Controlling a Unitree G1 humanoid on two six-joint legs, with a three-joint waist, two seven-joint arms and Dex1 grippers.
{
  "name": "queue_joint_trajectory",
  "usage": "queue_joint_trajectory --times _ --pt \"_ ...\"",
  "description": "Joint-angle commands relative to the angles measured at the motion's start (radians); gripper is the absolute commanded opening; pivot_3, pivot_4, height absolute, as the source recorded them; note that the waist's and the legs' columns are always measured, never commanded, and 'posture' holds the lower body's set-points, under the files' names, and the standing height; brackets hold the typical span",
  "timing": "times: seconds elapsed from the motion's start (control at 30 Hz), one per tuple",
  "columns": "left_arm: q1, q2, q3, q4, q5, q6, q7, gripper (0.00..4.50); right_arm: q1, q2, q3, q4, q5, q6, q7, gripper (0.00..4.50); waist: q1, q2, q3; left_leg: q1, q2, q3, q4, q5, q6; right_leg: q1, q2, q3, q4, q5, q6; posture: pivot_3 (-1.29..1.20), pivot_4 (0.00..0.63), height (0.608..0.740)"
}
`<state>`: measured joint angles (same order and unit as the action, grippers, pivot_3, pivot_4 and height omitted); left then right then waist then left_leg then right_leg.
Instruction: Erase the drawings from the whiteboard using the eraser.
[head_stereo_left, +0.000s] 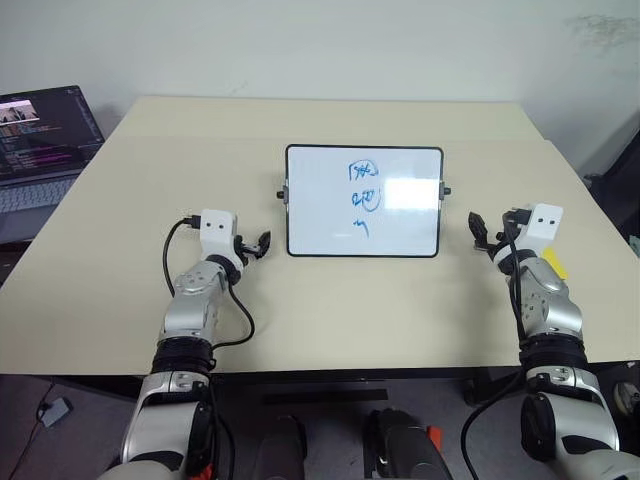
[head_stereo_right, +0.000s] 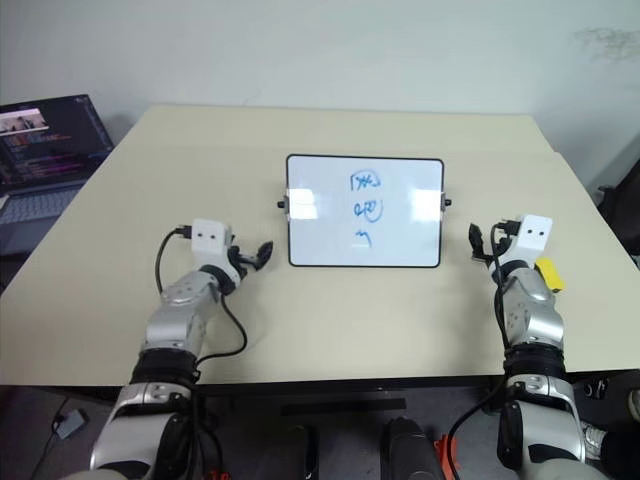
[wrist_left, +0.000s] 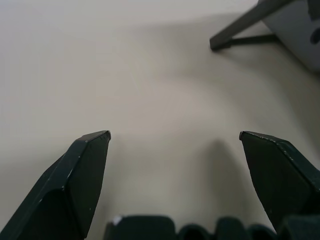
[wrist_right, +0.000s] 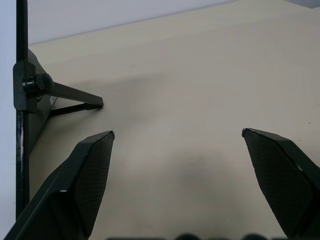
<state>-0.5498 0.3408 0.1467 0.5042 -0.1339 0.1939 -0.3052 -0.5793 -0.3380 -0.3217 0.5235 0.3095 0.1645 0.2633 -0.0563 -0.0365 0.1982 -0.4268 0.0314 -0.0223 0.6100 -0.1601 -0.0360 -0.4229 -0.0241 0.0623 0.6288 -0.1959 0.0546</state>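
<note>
Whiteboard (head_stereo_left: 400, 225) stands propped on the table (head_stereo_left: 120, 200), between the two grippers: glossy white, thin black frame, side knobs, three blue drawings (head_stereo_left: 364, 198) in a column. Left gripper (head_stereo_left: 260, 243) and right gripper (head_stereo_left: 478, 232) flank it, both spread and empty.

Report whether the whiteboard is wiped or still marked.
Still marked: three blue drawings sit in a column on the whiteboard.

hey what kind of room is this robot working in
Probably an office or lab workspace: a plain beige table against a bare wall, an open laptop showing code off to the robot's left, and a small whiteboard standing on its own legs.
</note>
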Motion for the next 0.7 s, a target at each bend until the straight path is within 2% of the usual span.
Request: queue_joint_trajectory --times 0.03,0.43,0.7 --pt "-0.014 0.003 0.003 -0.031 0.001 -0.008 0.004 4.5 0.004 -0.007 -0.004 -0.032 0.007 0.001 0.009 4.48 0.0 0.0 0.0 0.0 0.0 0.0 0.0 0.0 0.0 0.0 0.0 0.0 0.0 0.0 0.0 0.0 0.15 0.74" --pt "-0.011 0.013 0.021 -0.037 -0.021 0.016 -0.008 4.5 0.026 0.002 0.001 -0.063 0.012 0.012 0.008 4.48 0.0 0.0 0.0 0.0 0.0 0.0 0.0 0.0 0.0 0.0 0.0 0.0 0.0 0.0 0.0 0.0 0.15 0.74" --pt "0.055 0.03 0.039 -0.152 -0.044 0.055 -0.028 4.5 0.112 -0.002 0.011 -0.205 0.02 0.081 0.013 4.48 -0.001 0.0 0.0 0.0 0.0 0.0 -0.001 0.0 0.0 0.0 0.0 0.001 0.0 0.0 0.0 0.0 0.15 0.74"
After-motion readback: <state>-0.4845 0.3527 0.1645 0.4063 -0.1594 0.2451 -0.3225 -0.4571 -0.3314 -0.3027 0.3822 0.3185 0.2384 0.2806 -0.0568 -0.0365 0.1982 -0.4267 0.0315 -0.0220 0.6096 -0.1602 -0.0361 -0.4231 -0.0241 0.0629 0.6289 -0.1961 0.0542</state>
